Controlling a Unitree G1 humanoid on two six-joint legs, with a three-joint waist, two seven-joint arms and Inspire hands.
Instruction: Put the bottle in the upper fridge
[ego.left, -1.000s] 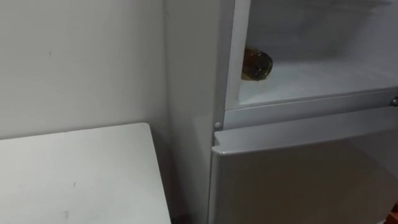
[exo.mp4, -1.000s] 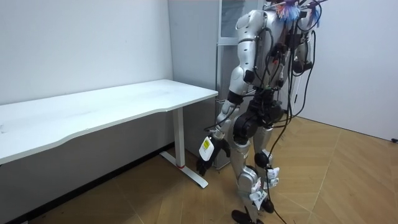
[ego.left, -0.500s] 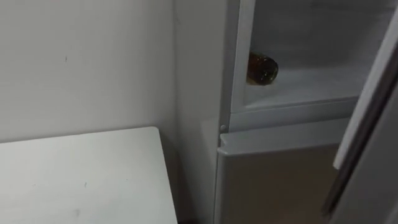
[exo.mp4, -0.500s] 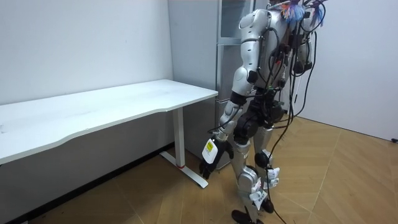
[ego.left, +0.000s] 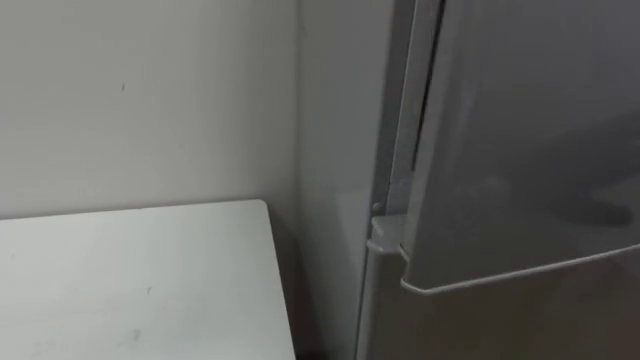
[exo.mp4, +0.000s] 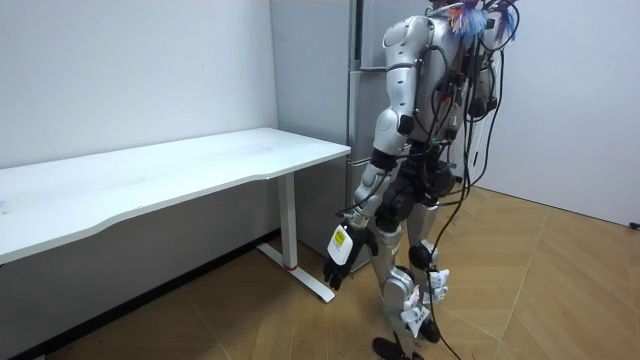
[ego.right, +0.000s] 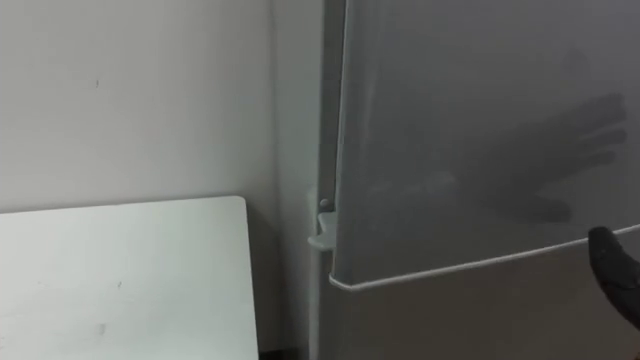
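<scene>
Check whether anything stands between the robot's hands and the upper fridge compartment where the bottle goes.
Yes: the upper fridge door lies almost shut across that compartment, leaving a narrow dark gap at its hinge side. The right hand is at the door's lower edge; the left hand hangs open by the leg.

A plain white wall (ego.left: 140, 100) fills the upper left; below it lies a flat white table top (ego.left: 130, 285), its right edge beside the tall grey fridge side panel (ego.left: 335, 130); the grey metal upper fridge door (ego.left: 520, 140) stands almost shut, a thin dark gap along its left edge; the grey lower door (ego.left: 500, 325) sits beneath.
</scene>
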